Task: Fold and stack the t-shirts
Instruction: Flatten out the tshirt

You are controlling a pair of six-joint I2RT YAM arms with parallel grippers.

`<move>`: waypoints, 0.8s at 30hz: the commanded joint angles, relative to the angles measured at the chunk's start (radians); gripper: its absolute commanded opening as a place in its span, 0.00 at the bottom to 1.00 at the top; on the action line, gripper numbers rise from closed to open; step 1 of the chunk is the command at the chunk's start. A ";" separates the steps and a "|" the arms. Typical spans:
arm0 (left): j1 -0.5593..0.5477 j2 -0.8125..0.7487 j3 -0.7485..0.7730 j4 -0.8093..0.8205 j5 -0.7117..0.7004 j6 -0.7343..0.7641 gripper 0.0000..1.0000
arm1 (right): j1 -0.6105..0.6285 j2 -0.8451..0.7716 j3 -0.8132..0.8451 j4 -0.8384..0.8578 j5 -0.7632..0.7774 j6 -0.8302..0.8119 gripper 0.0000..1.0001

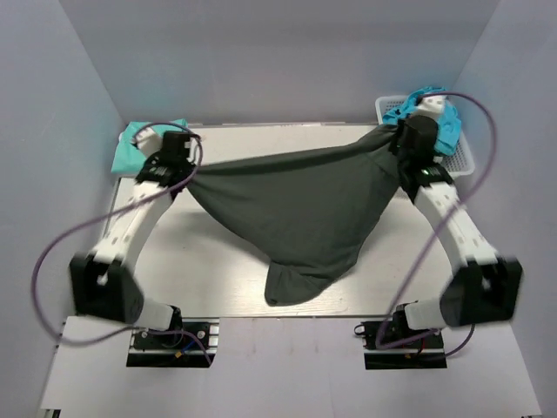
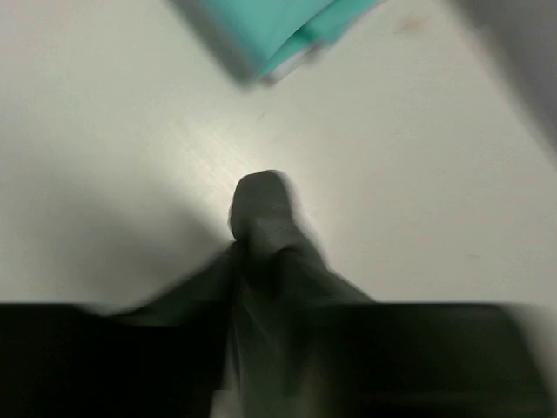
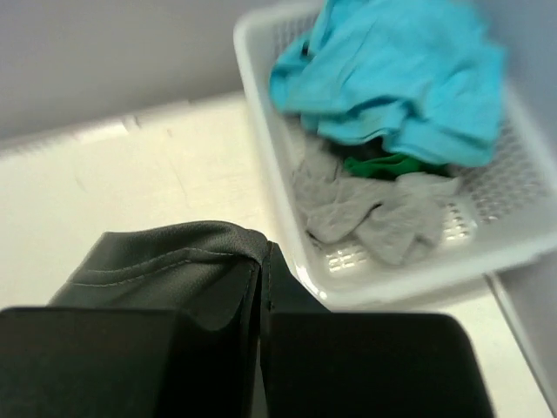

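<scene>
The dark charcoal t-shirt (image 1: 296, 209) hangs stretched between my two grippers above the table, its lower part sagging to the table near the front edge. My left gripper (image 1: 187, 171) is shut on one corner of it; that bunched cloth (image 2: 265, 226) shows at the lower middle of the blurred left wrist view. My right gripper (image 1: 402, 144) is shut on the other corner, and a hemmed fold (image 3: 174, 257) sits pinched between its jaws. A mint-green t-shirt (image 1: 135, 146) lies folded at the back left and shows in the left wrist view (image 2: 278, 30).
A white lattice basket (image 1: 457, 157) stands at the back right, right beside my right gripper. It holds a turquoise t-shirt (image 3: 392, 78), a grey t-shirt (image 3: 374, 213) and a scrap of green cloth (image 3: 387, 163). Grey walls enclose the table (image 1: 218, 279).
</scene>
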 commanded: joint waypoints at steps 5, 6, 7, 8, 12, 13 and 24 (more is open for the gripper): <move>0.068 0.314 0.223 -0.249 -0.052 -0.119 1.00 | 0.000 0.562 0.594 -0.352 -0.044 0.018 0.49; 0.068 0.328 0.232 -0.249 -0.052 -0.119 1.00 | 0.000 0.649 0.685 -0.376 -0.067 0.017 0.71; 0.068 0.337 0.232 -0.223 -0.028 -0.090 1.00 | 0.004 0.666 0.731 -0.388 -0.076 0.012 0.78; 0.077 0.346 0.241 -0.208 -0.016 -0.075 1.00 | 0.006 0.680 0.742 -0.399 -0.105 0.015 0.88; 0.077 0.357 0.241 -0.133 0.102 0.037 1.00 | 0.010 0.619 0.654 -0.358 -0.202 0.001 0.90; 0.077 0.357 0.241 -0.117 0.135 0.065 1.00 | 0.013 0.563 0.632 -0.350 -0.220 0.000 0.90; 0.028 0.464 0.217 0.082 0.655 0.381 1.00 | 0.098 0.179 0.001 -0.338 -0.518 0.122 0.90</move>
